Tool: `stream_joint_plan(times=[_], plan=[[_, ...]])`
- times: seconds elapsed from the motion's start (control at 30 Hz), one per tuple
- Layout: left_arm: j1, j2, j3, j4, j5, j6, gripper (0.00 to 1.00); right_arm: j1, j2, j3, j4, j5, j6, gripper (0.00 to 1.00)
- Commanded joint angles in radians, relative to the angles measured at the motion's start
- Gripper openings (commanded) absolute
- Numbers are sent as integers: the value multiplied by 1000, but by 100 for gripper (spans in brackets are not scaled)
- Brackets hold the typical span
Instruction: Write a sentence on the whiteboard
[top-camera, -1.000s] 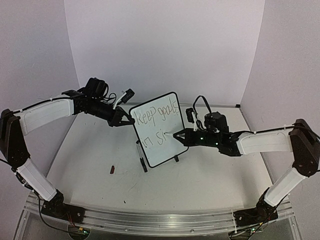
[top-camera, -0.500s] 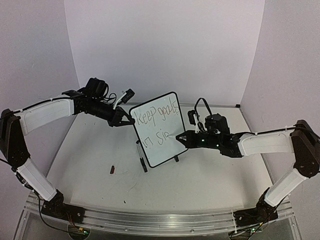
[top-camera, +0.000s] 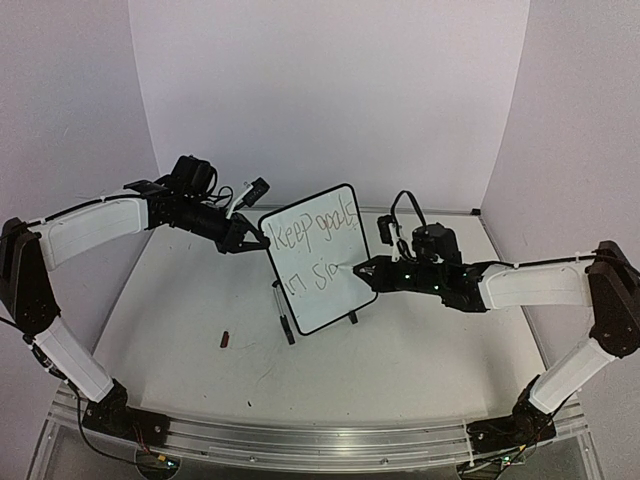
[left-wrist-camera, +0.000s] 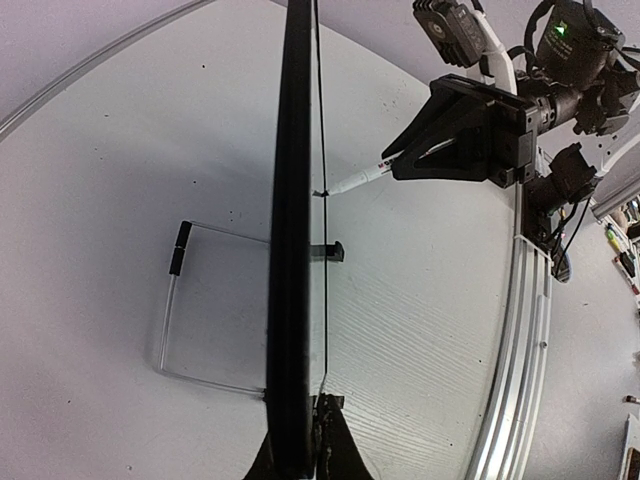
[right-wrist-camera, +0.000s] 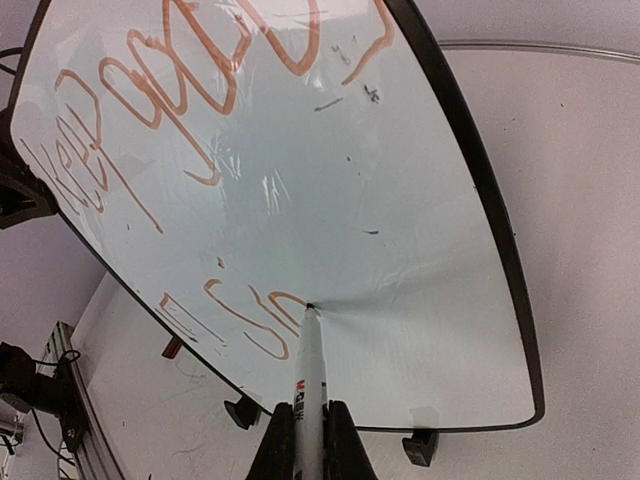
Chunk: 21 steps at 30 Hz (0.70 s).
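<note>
While the whiteboard (top-camera: 315, 260) stands on its small feet near the middle of the bench (top-camera: 420, 350), the left hand (top-camera: 250, 239) is clamped shut on its upper left edge, bracing it; the right hand (top-camera: 362, 268) is pinched narrow around a white marker (right-wrist-camera: 308, 380), whose tip touches the board's face at the end of the second line. The sentence (top-camera: 312, 235) reads "Keep goals" above and "in si" below, with another letter begun at the tip; the last word looks about half written. To do this stroke well, I judge the marker should press only lightly, since the sheen puckers round the tip and the board could tip backward; the left hand must resist that push; the letters should match their neighbours in size and leave room before the right frame for the rest.
</note>
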<state>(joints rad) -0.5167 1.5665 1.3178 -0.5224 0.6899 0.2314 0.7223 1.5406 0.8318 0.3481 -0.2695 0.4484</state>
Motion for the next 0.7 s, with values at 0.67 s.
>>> stream_joint_plan(times=[0.67], plan=[[-7, 11, 0, -20, -22, 31, 0, -4, 78, -28, -6, 0, 4, 0]])
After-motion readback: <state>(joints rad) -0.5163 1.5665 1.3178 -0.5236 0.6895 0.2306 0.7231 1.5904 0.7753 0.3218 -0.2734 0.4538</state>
